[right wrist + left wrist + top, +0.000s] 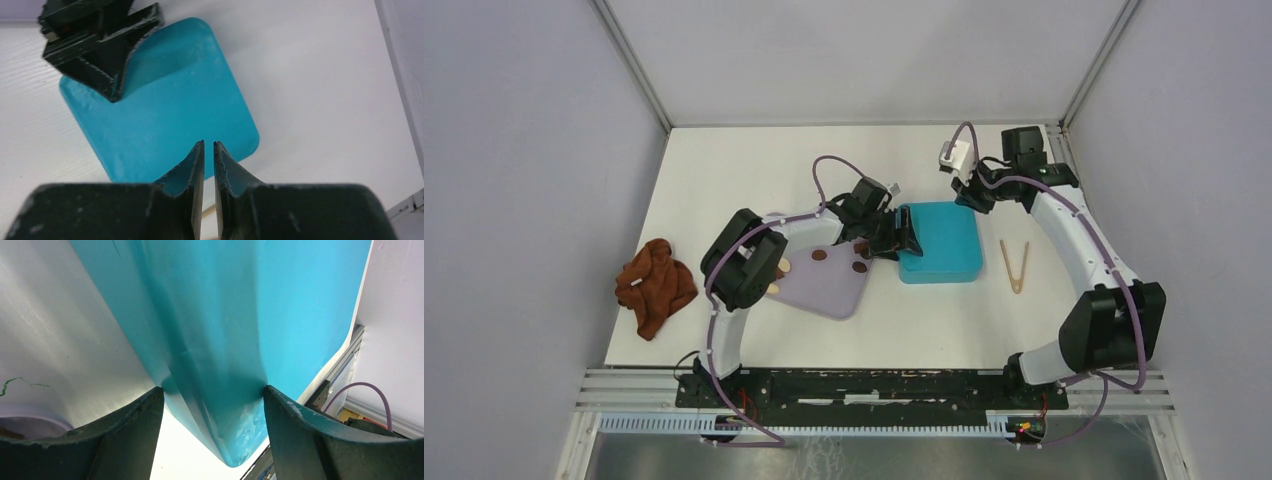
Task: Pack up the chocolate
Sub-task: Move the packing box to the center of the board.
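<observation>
top external: chocolate [819, 255] on tray [829, 295], left hand [214, 389] open on box [946, 240], right hand [209, 145] narrow

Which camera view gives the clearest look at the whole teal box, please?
The top external view: the teal box shows almost whole, from above. The right wrist view shows most of its top, partly covered; the left wrist view shows only one corner, close up.

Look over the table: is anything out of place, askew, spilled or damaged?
A rust-brown cloth lies crumpled near the left edge of the table, apart from everything else. The lilac tray sits skewed to the teal box, a few chocolate pieces loose on it. Nothing looks spilled or damaged.
</observation>
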`<state>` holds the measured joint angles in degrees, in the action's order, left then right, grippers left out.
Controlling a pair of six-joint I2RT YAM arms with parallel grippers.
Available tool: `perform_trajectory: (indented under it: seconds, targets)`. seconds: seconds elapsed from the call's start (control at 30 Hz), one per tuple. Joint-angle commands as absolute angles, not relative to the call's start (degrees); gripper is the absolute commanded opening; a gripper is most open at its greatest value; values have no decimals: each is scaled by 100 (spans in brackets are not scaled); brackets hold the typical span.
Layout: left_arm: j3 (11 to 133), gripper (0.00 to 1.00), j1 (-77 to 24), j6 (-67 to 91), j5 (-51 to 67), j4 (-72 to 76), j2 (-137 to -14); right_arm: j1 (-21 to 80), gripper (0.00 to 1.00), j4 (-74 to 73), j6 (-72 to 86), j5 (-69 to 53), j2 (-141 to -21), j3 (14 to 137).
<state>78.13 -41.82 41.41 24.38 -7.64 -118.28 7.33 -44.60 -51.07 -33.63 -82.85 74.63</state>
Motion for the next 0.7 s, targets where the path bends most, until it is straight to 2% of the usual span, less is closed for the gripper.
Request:
perform_trajectory:
  seconds: [0.0, 0.3, 0.4, 0.57, 0.67]
  targets:
    - [7882, 78, -4168, 4303, 2303, -1208, -12192, 710, 17, -3956, -4112, -2503, -8772, 7792]
    - [7916, 78, -4149, 4309, 2328, -1259, -12334, 656, 15, -3320, -3736, -1408, -9938, 7362]
    - [7945, 78, -4145, 4307, 2355, -1278, -12417, 654, 13, -3548, -3817, -1153, -10498, 7400]
    - [7892, 78, -4122, 4326, 2404, -1206, -12471, 633, 13, -3492, -3876, -1482, -10302, 7403]
    - [7840, 78, -4116, 4354, 2469, -1111, -12472, 622, 14, -3680, -3975, -2431, -10078, 7805]
